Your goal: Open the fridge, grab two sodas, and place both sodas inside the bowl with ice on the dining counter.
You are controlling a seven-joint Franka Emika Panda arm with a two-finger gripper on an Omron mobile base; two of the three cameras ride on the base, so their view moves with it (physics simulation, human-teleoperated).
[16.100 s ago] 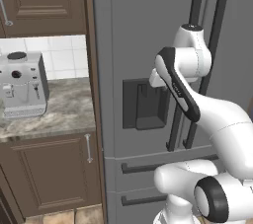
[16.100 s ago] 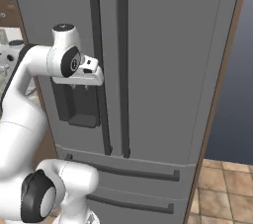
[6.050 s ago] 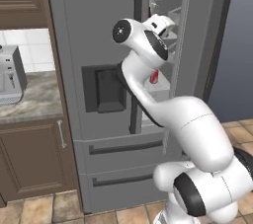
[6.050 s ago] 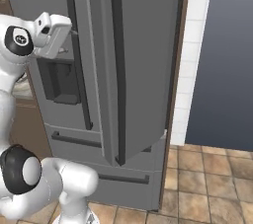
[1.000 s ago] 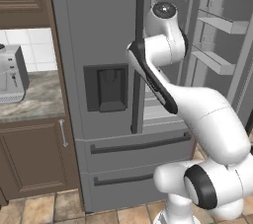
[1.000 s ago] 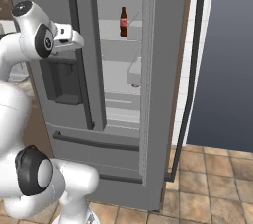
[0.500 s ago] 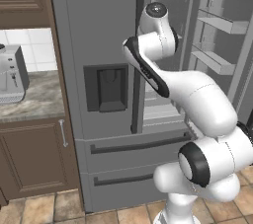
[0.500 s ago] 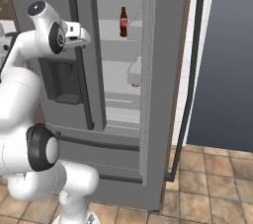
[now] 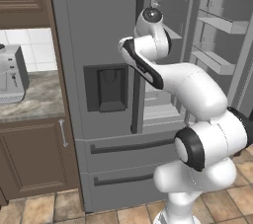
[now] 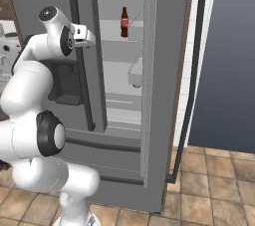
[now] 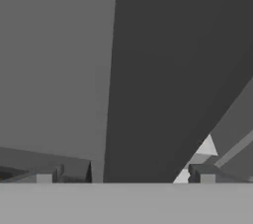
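one fridge (image 10: pixel 60 1) door hangs wide open, and the cola bottle (image 10: pixel 124 22) stands upright on an upper shelf inside. gripper (image 11: pixel 126 176) is spread wide with nothing in it, close up against the dark handle (image 11: pixel 163 80).

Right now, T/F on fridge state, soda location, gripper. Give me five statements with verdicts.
1. The fridge's right door stands open. True.
2. A cola bottle stands upright on an upper shelf inside. True.
3. The gripper is shut on the cola bottle. False: its jaws are open and empty, up by the left door's handle, apart from the bottle.
4. The left door with the dispenser panel is swung open. False: it is closed.
5. The bottle lies on its side in a lower drawer. False: it stands on the shelf, and the drawers are shut.
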